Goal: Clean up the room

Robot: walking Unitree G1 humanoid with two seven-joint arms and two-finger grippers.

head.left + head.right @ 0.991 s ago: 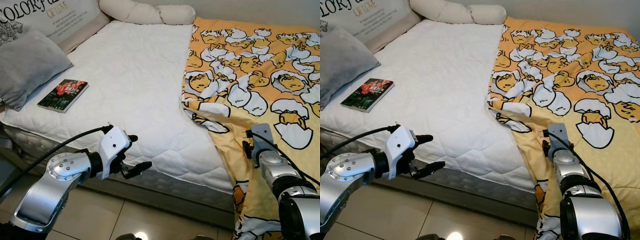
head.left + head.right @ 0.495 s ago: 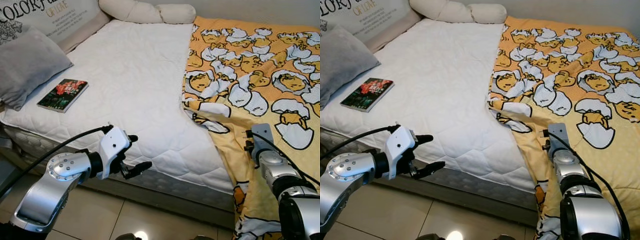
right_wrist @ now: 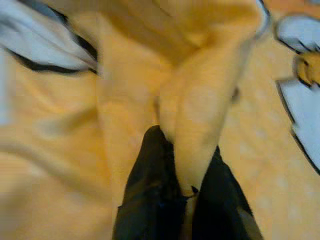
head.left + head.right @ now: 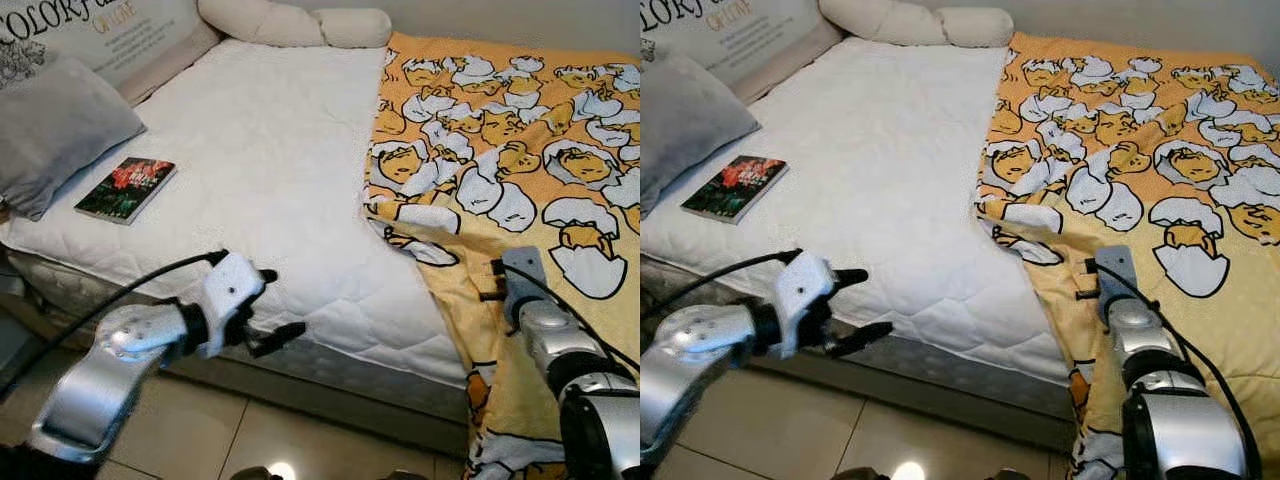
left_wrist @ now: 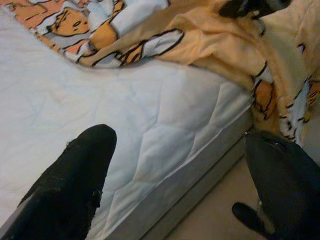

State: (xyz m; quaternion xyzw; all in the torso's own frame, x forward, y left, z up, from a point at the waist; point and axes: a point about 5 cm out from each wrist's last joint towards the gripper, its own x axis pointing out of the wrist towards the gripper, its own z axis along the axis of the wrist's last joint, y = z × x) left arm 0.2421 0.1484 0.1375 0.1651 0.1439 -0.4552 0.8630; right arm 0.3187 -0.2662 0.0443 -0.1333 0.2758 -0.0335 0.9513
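- My right claw (image 3: 185, 192) is pinched onto a fold of the yellow blanket (image 4: 520, 150), at the near edge of the bed (image 4: 270, 150) where the cloth drops toward the floor (image 4: 200, 440)
- The blanket covers the right half of the bed; its left edge lies rumpled and folded back near the middle, with bare white mattress to the left of it
- My left claw (image 4: 268, 308) hangs spread apart and empty just off the near edge of the mattress, low on the left
- A book (image 4: 126, 188) lies on the mattress at the left, just beside a grey pillow (image 4: 60, 130); two cream pillows (image 4: 300, 22) sit at the far end
- Risk: I judge the hold to be on one thin ridge of cloth, so a sharp tug could pull it out from between the fingers
- Risk: dragging the blanket leftward across the bed could sweep over the book and bury it or push it off the left side
- Risk: the hanging part near the floor may snag on the bed corner and bunch up rather than spread flat
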